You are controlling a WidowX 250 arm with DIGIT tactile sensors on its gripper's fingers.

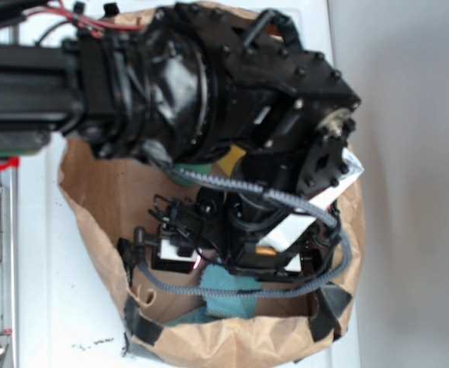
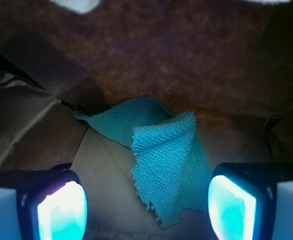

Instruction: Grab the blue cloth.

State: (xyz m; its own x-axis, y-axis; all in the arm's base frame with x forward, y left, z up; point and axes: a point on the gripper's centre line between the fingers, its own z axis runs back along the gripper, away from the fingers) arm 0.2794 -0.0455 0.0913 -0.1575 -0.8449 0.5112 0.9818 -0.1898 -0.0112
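on the left of the exterior view the black arm reaches in from the frame's edge over a white tabletop and bends down into a brown paper bag whose rim is patched with dark tape. further right, below the wrist, the gripper hangs low inside the bag, with a grey braided cable looping under it. a patch of the blue cloth shows just beneath the gripper, on the bag floor near the front wall.

in the wrist view, reading from the left, one glowing pad sits at the lower left corner, then the blue cloth lies rumpled on the brown paper, one fold raised and a frayed corner pointing toward the camera, then the other pad at the lower right. the jaws stand wide apart and hold nothing; the cloth's near part lies between them, somewhat closer to the right pad.

to do the grab well, i judge the gripper should go straight down until the pads bracket the raised fold, perhaps shifting slightly right to centre on it, then close firmly. pinching the thick fold rather than the thin frayed corner should give a surer hold. going too deep risks catching the bag's paper floor along with the fabric.
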